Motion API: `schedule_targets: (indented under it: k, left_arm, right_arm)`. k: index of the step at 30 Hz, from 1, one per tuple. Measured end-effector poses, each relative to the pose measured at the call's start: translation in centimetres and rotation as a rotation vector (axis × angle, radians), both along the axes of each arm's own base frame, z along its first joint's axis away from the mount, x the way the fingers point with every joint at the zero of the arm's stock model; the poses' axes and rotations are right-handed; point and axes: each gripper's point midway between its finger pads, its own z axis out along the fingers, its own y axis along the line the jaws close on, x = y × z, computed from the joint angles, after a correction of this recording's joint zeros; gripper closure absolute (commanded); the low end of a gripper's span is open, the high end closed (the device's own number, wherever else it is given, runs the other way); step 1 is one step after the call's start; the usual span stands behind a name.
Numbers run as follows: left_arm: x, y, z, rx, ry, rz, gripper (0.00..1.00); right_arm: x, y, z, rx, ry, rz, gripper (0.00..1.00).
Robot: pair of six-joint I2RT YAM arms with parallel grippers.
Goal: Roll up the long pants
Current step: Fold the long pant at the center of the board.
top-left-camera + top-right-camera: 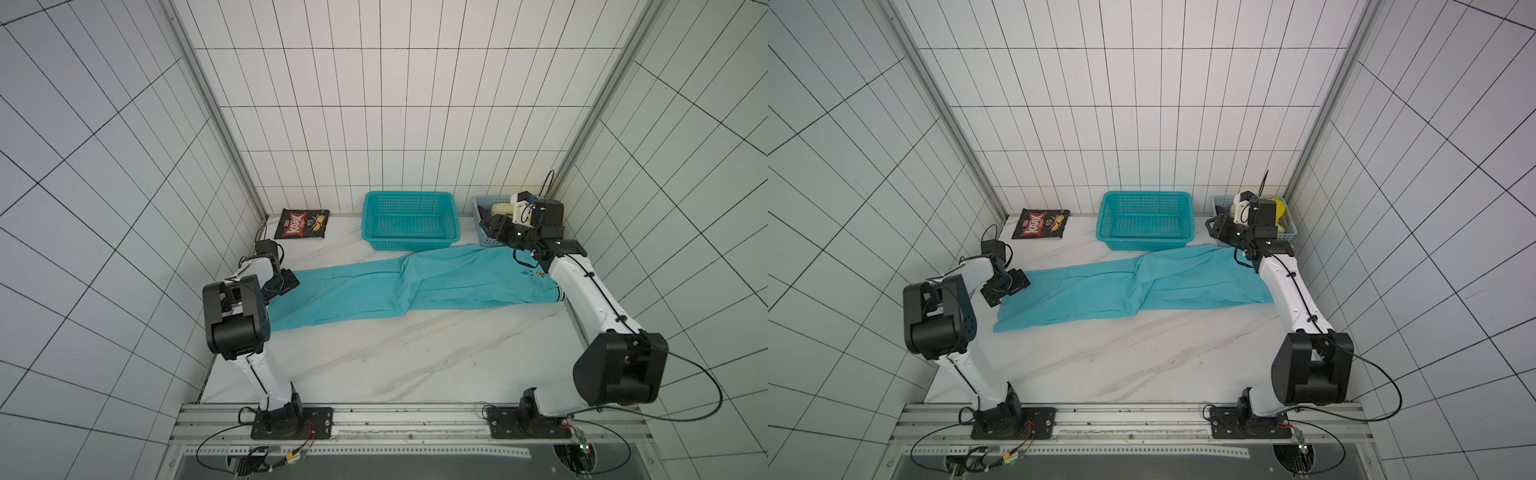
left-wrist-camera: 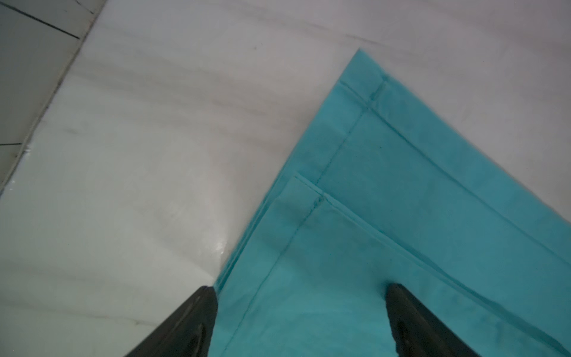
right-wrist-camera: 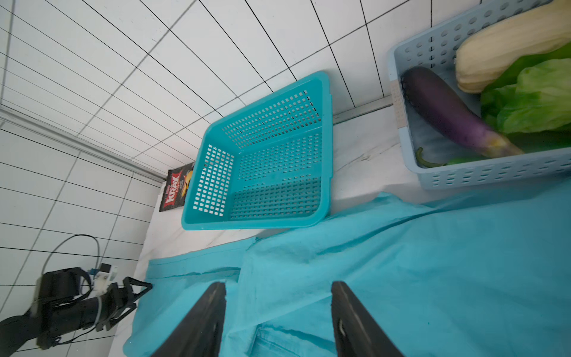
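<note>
Pants [image 1: 415, 282] lie flat across table [image 1: 374, 365], long axis left–right: waistband [image 1: 559, 296] at the right end, hems [image 2: 327, 139] at the left. Far edge runs just beside basket [image 1: 409, 194]; bare table strip in front. Left gripper [image 2: 299, 289] jaws apart over hems; right gripper [image 3: 278, 284] jaws apart high up by the grey basket, holding nothing.

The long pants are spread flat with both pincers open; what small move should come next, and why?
Probably lower the left pincer onto the leg hems and close on them to start the roll. The long pants lie flat, unrolled, and this pincer stands open right over the hem edge, holding nothing.
</note>
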Motion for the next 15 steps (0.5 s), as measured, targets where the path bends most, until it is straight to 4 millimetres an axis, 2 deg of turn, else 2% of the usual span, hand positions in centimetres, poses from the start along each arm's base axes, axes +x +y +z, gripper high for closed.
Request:
schedule_targets:
  k: [1, 2, 3, 4, 5, 7, 9, 12, 15]
  left_arm:
    - [0.4, -0.2, 0.1, 0.006, -0.001, -0.014, 0.45]
    - [0.7, -0.3, 0.1, 0.01, -0.003, -0.025, 0.63]
    - [0.9, -0.4, 0.0, 0.016, 0.0, -0.034, 0.87]
    - [1.1, -0.4, 0.0, 0.021, 0.003, -0.046, 0.96]
    - [1.2, -0.3, 0.0, 0.027, 0.007, -0.05, 1.0]
    - [1.3, -0.1, 0.1, 0.034, 0.015, -0.058, 1.0]
    - [1.3, 0.1, 0.2, 0.031, 0.019, -0.059, 1.0]
    - [1.3, 0.3, 0.4, 0.032, 0.023, -0.06, 1.0]
    - [1.7, 0.8, 1.4, 0.039, 0.016, -0.062, 1.0]
  right_arm:
    - [-0.1, -0.3, 0.6, 0.011, -0.016, -0.009, 0.41]
    - [-0.1, -0.8, 1.3, 0.024, -0.033, -0.021, 0.41]
    - [-0.2, -1.4, 2.0, 0.037, -0.048, -0.041, 0.41]
    - [-0.3, -2.1, 2.6, 0.047, -0.059, -0.06, 0.41]
    - [-0.3, -2.7, 2.9, 0.052, -0.069, -0.075, 0.41]
    - [-0.3, -4.2, 3.3, 0.059, -0.074, -0.121, 0.41]
    - [-0.5, -5.4, 2.6, 0.059, -0.054, -0.167, 0.41]
    - [-1.0, -7.1, -0.5, 0.044, 0.021, -0.244, 0.4]
    - [-2.1, -9.4, -5.9, 0.019, 0.156, -0.341, 0.4]
